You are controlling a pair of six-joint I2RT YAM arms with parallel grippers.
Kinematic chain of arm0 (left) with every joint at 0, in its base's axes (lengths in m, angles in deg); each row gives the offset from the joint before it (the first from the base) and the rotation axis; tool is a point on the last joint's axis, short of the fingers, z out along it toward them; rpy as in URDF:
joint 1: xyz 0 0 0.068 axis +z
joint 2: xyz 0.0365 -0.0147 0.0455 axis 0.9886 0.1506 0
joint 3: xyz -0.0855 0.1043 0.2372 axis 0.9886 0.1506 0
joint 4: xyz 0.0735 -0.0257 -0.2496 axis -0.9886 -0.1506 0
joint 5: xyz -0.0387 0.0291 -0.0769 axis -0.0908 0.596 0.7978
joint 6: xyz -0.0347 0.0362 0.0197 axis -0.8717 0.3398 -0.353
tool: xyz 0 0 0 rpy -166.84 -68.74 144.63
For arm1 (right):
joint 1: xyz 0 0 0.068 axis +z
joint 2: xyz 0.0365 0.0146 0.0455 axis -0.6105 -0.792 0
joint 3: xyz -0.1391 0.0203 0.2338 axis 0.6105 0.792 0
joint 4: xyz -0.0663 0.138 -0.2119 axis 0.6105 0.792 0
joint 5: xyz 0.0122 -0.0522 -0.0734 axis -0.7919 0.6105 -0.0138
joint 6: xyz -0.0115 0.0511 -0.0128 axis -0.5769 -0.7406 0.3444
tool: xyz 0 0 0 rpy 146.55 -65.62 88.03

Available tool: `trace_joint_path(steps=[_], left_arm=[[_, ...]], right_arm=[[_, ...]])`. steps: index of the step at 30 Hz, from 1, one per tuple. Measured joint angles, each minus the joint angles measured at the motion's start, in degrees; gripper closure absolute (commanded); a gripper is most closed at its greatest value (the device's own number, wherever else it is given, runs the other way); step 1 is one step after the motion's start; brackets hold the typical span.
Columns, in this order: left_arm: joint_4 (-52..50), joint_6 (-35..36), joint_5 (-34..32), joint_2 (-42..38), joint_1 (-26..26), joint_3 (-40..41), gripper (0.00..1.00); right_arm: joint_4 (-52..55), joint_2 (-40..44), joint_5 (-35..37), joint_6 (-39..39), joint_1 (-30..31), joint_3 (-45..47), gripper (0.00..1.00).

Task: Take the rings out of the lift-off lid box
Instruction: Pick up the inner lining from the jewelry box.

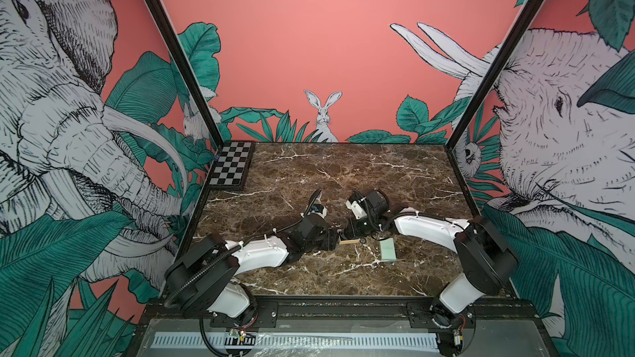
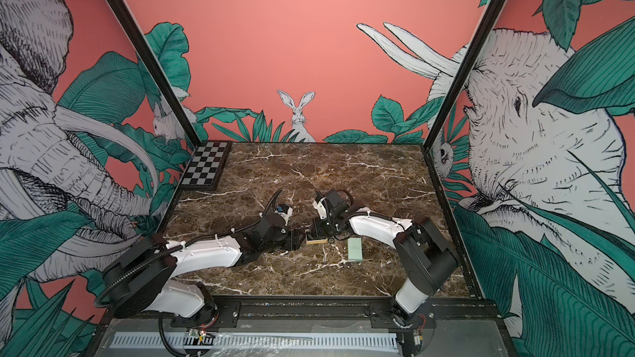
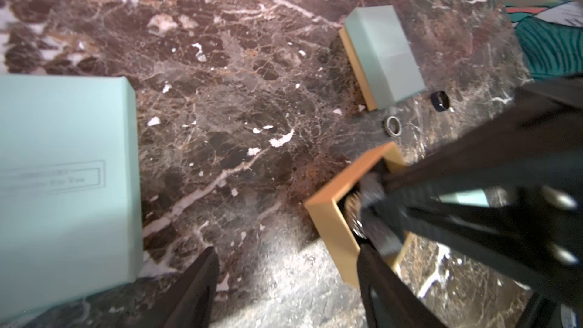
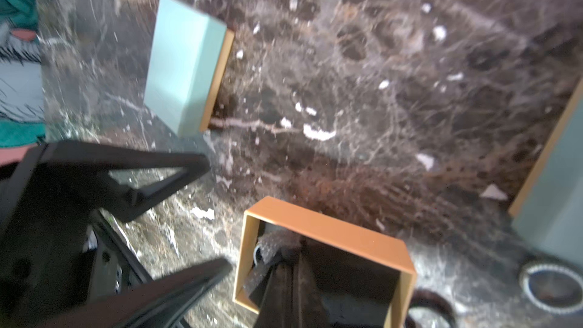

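Right jaws inside square tan box (image 4: 331, 231)

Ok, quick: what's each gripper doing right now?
Left gripper: open, holding nothing.
Right gripper: shut, tips inside the tan box; whether it grips anything cannot be told.
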Motion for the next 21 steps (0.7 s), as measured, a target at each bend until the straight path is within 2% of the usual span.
trace_joint_path(steps=[10, 21], left_arm=[[1.2, 1.3, 1.5, -0.8, 0.0, 0.9, 0.26], [1.3, -0.4, -2.5, -0.8, 0.0, 1.8, 0.19]], right_arm=[[-8.2, 2.8, -2.6, -3.8, -0.7, 3.6, 1.00], [-11.1, 2.8, -6.4, -4.8, -2.5, 5.7, 1.00]])
